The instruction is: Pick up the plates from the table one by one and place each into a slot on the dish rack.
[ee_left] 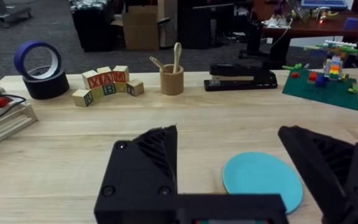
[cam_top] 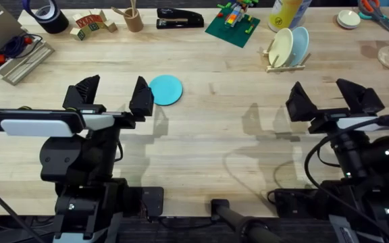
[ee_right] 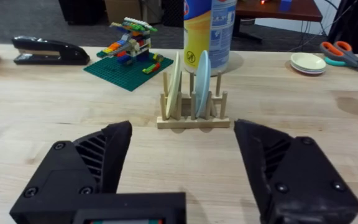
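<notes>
left jaws: your left gripper [cam_top: 113, 96] is standing wide open and holding nothing, with both fingers hanging over bare table [cam_top: 208, 142].
left jaws, wrist view: the left gripper [ee_left: 247, 168] is showing its black fingers spread apart, and the blue plate [ee_left: 263, 181] is lying in the gap between them, a little ahead.
right jaws: your right gripper [cam_top: 329, 98] is also gaping wide and gripping nothing, over bare wood.
right jaws, wrist view: the right gripper [ee_right: 182, 158] is pointing straight at the rack [ee_right: 192, 109], which is sitting ahead of the open fingers and apart from them.
blue plate: the turquoise plate [cam_top: 165, 89] is lying flat on the table, just beside your left gripper's inner finger, on its far side.
rack: the wooden rack [cam_top: 287, 62] is sitting at the far right of the table, well apart from the blue plate.
rack contents: a yellow plate [cam_top: 280, 47] and a light blue plate [cam_top: 299, 44] are standing upright with an empty slot between them.
behind the rack: a yellow bottle [ee_right: 210, 28] is standing just past it.
</notes>
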